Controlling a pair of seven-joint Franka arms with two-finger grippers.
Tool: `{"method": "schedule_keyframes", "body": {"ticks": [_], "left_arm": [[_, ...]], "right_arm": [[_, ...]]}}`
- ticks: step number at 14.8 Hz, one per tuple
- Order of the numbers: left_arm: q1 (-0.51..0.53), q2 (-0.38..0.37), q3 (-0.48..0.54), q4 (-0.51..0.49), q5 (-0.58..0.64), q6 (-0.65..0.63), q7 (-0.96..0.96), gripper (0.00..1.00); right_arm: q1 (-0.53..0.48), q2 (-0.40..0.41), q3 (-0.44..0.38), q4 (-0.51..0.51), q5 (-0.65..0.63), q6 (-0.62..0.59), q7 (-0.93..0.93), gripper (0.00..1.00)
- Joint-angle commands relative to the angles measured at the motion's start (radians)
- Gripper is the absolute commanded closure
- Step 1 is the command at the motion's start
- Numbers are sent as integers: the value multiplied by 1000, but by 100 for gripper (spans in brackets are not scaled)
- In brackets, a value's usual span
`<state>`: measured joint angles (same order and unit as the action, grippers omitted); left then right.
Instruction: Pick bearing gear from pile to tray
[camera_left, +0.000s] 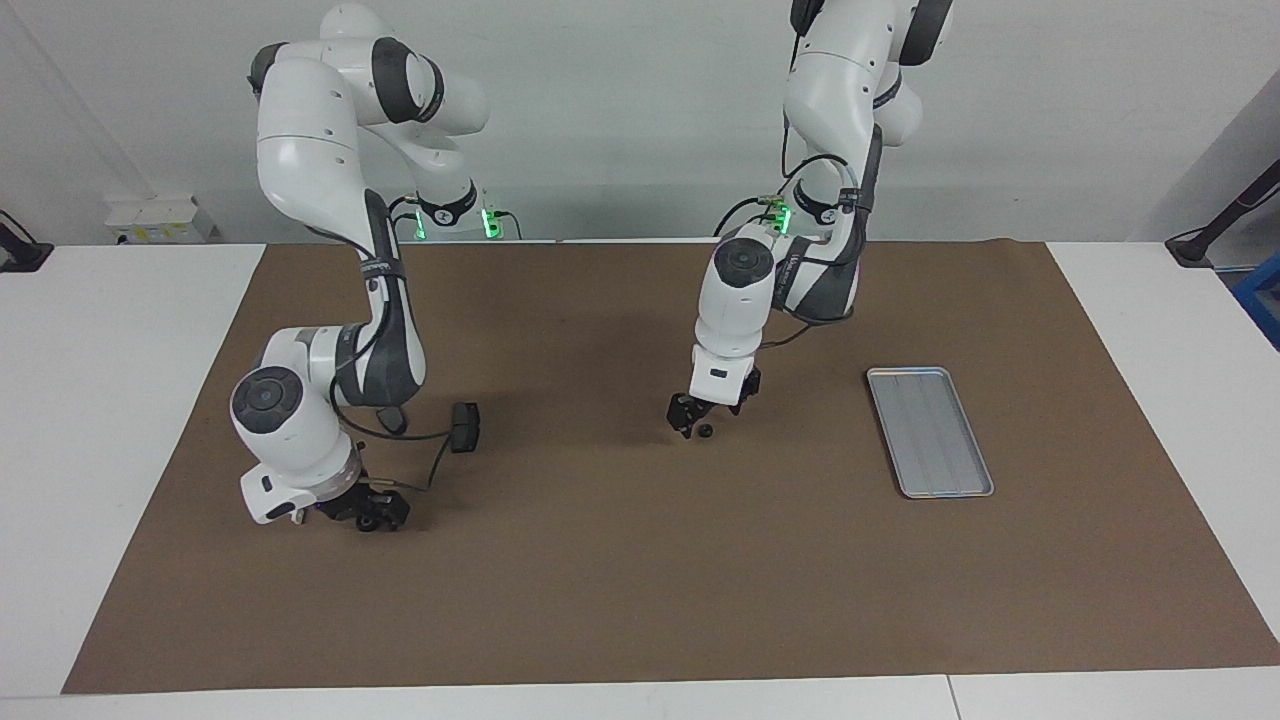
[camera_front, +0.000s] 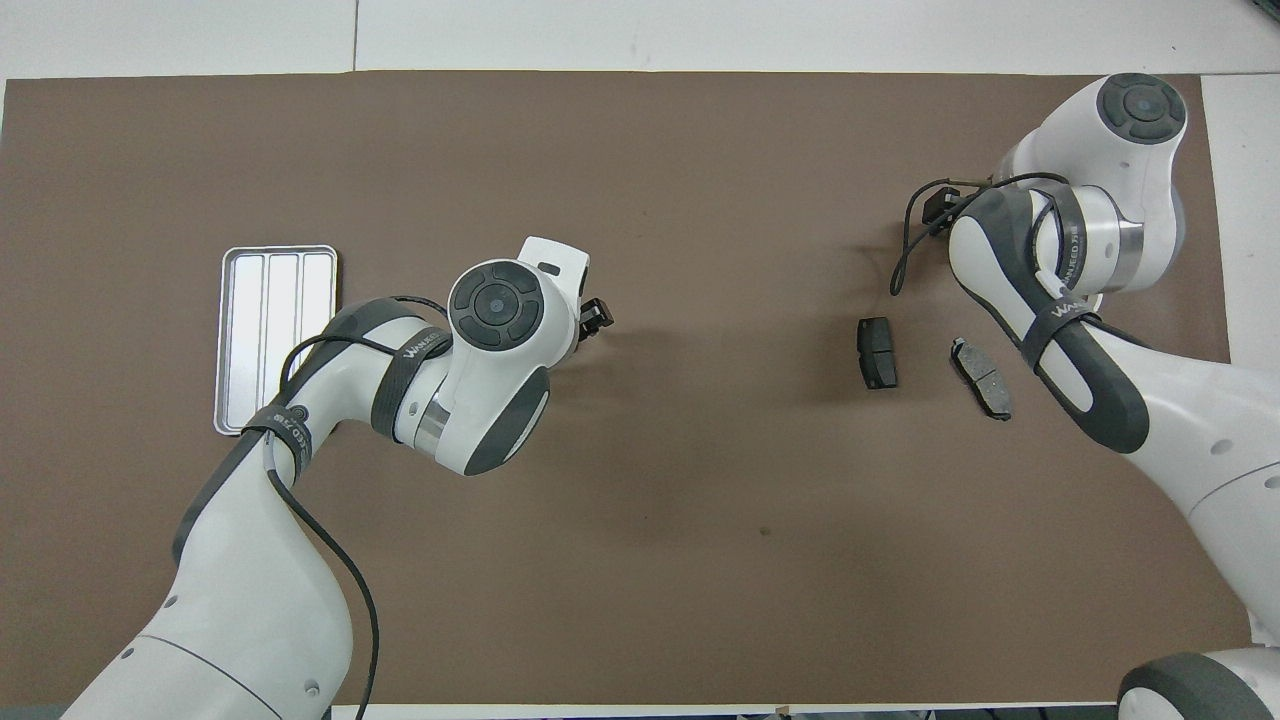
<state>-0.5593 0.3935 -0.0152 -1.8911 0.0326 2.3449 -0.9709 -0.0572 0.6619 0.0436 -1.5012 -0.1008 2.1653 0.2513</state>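
Two Franka arms are seen at a white surface (camera_left: 130, 420) covered by a brown mat (camera_left: 640, 580). The left gripper (camera_left: 700, 420) is lowered to the mat near the middle of it, and a small black round gear (camera_left: 706, 431) is seen lying on the mat right at its fingertips; whether the gear stands between the fingers or just beside them cannot be told. The fingers of this gripper are spread apart, and nothing is seen to be held in them. In the overhead view the gear is hidden under the left arm's wrist, and only the black tip of the left gripper (camera_front: 596, 316) is shown past it. The tray (camera_left: 930, 431), a flat silver-grey ribbed one, is lying well apart from the left gripper toward the left arm's end of the surface, and nothing is seen in it. The right gripper (camera_left: 372, 512) is lowered to the mat toward the right arm's end of the surface, and a second black gear (camera_left: 366, 523) is seen at its fingertips; its fingers are parted, not clenched on the gear. Two dark grey brake pads are lying on the mat nearer to the robots than the right gripper: one brake pad (camera_left: 465, 426) is in plain view, while the other brake pad (camera_front: 981, 378) is largely covered by the right arm in the facing view.
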Motion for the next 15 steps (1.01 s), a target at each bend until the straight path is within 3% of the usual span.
{"method": "schedule_keyframes", "body": {"ticks": [1, 3, 6, 7, 12, 15], "left_arm": [[-2, -13, 8, -31, 15, 34, 61, 0], [-5, -12, 8, -29, 15, 33, 61, 0], [-8, -7, 8, -31, 15, 39, 61, 0], [-10, -7, 8, -32, 15, 51, 61, 0], [-8, -2, 8, -43, 15, 79, 66, 5], [-8, -2, 8, -51, 15, 90, 63, 14]], "right_arm": [[-16, -2, 16, -11, -2, 10, 20, 33], [-16, -4, 16, -10, 0, 1, 20, 50], [-18, -4, 16, -8, 0, -9, 20, 84], [-18, -4, 18, -8, 0, -9, 20, 100], [-16, -8, 16, 1, -5, -36, 16, 100], [-1, -28, 16, 57, -17, -148, 10, 100]]}}
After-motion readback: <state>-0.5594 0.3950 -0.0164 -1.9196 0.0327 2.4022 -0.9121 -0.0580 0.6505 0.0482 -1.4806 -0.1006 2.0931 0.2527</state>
